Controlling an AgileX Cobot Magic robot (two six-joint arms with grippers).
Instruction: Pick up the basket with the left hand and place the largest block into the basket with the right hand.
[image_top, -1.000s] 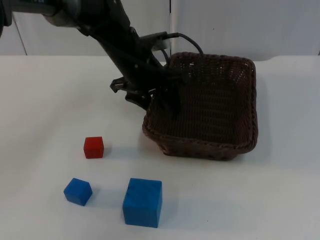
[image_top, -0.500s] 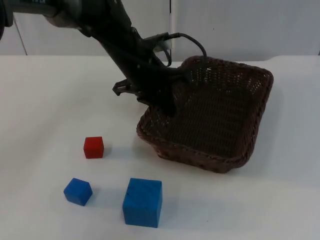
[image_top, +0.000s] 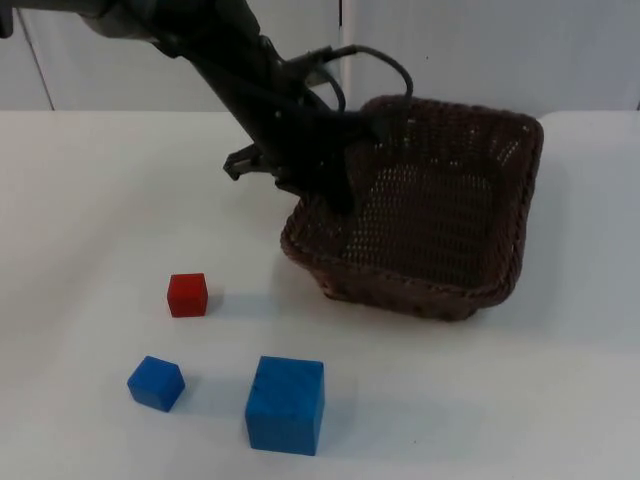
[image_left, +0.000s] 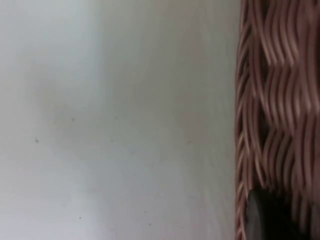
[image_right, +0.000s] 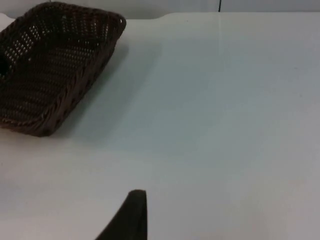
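Observation:
A dark brown wicker basket (image_top: 400, 285) hangs tilted just above the table right of centre. My left gripper (image_top: 335, 190) is shut on the basket's left rim, and the woven wall (image_left: 280, 100) is close up in the left wrist view. The largest block, a blue cube (image_top: 285, 404), rests near the front edge, clear of both grippers. The right wrist view looks at the basket (image_right: 65, 100) from well off to its side, past one black fingertip (image_right: 134, 210) of my right gripper over bare table.
A small blue cube (image_top: 155, 383) lies left of the large one, and a small red cube (image_top: 187, 295) sits further back on the left. The grey partition wall (image_top: 450, 50) closes off the table's far side.
The left arm has lifted the basket by its left rim and swung it slightly. The basket's left side rose and it now sits tilted. The blocks have not moved.

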